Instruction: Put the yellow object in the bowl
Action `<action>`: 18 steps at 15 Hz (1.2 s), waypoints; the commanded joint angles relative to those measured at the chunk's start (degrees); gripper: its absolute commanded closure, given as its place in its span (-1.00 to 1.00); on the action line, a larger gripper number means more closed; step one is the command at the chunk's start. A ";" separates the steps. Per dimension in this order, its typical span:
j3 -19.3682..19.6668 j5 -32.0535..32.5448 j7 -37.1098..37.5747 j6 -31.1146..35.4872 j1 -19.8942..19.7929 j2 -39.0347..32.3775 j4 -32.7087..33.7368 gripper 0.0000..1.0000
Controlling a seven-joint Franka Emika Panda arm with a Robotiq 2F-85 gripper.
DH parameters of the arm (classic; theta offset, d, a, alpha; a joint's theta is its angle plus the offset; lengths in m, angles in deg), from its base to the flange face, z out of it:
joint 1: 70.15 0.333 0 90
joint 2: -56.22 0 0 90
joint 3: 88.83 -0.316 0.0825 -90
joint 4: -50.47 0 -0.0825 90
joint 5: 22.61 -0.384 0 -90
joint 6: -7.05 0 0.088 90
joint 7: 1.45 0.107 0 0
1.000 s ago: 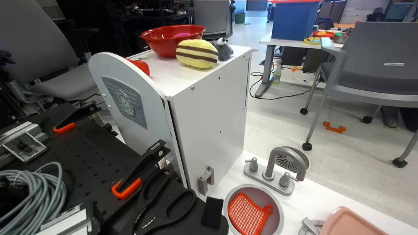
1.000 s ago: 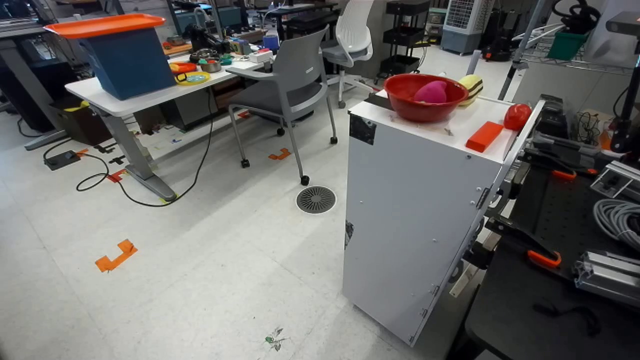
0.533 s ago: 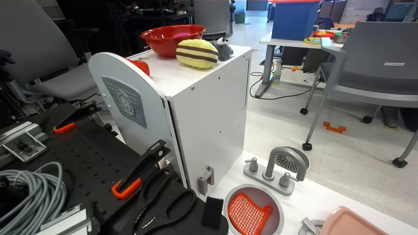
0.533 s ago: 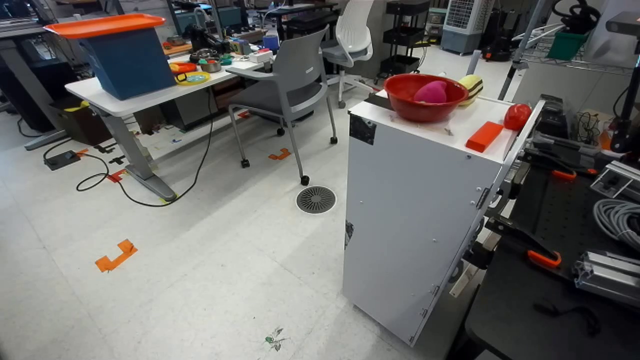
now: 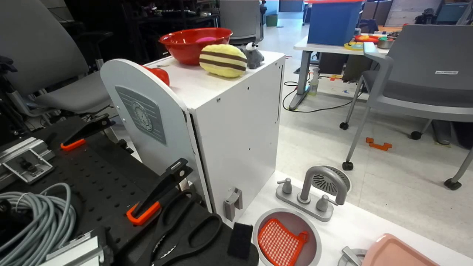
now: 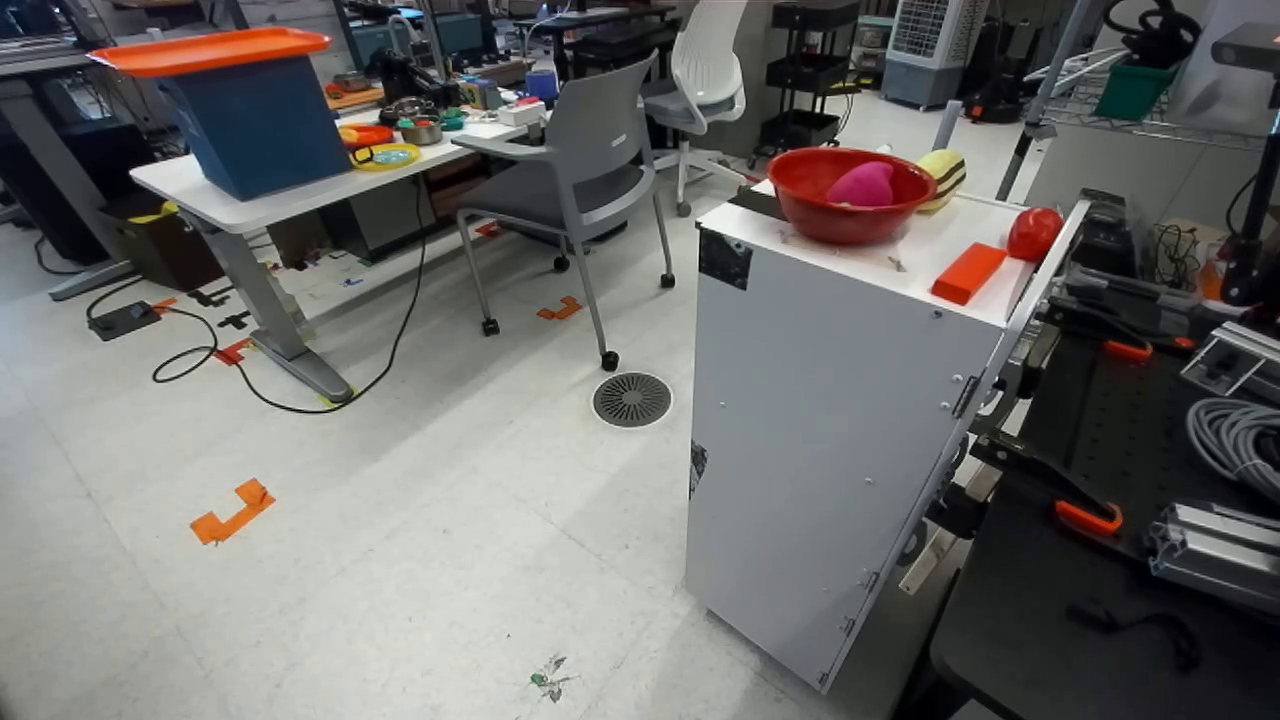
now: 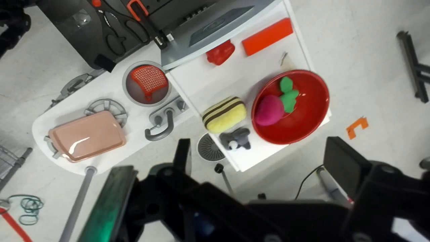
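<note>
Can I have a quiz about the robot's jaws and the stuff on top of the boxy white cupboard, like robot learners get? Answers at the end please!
1. True or false: the plush-looking, rounded yellow object with dark stripes lies outside the round, glossy red bowl.
2. Which lies in that bowl? A) the smooth, oblong orange-red block; B) the rounded, soft-looking magenta object; C) the small, fuzzy grey plush toy.
3. Fill in: in the wrist view, the black, two-fingered jaws stand ____ (open or shut).

Key: 1. True; 2. B; 3. open.
</note>
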 commanded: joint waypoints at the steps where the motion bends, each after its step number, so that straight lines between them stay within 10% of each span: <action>1: 2.09 -0.18 3.65 6.23 -5.07 -0.55 -2.16 -1.00; 13: -0.10 -2.43 27.00 10.71 -11.42 -8.39 0.21 -1.00; 18: 0.39 -1.86 27.35 1.91 -9.06 -13.42 4.38 -1.00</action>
